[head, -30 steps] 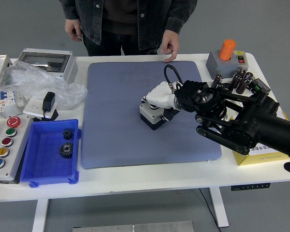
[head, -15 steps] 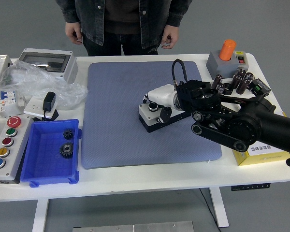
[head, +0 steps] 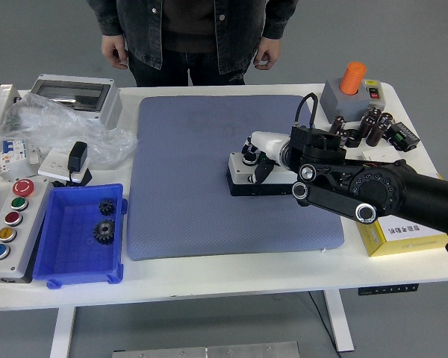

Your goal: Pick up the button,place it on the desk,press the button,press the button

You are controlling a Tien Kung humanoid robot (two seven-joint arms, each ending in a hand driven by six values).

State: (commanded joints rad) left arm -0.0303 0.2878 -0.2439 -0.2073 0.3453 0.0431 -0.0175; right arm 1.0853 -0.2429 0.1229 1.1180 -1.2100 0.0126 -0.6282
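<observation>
The button box [head: 246, 179] is a small white box with a black base and a dark button on top. It sits on the blue mat [head: 187, 186], right of the mat's middle. My right hand [head: 265, 158] reaches in from the right; its white fingers [head: 267, 140] lie over the box's top right and a dark thumb lies on its top near the front edge, so it grips the box. The box looks level on the mat. The button itself is partly hidden by the fingers. My left arm is out of view.
A person stands at the far side, hands [head: 267, 57] hanging off the table. A blue bin [head: 75, 265] with gears and a coloured-button panel [head: 7, 224] are at left. A grey box with an orange knob [head: 349, 86], dark cylinders [head: 373, 123] and a yellow box [head: 403, 235] are at right.
My right hand has moved the button box to the right across the mat and turned it square. The person's hand has lifted off the table's far edge.
</observation>
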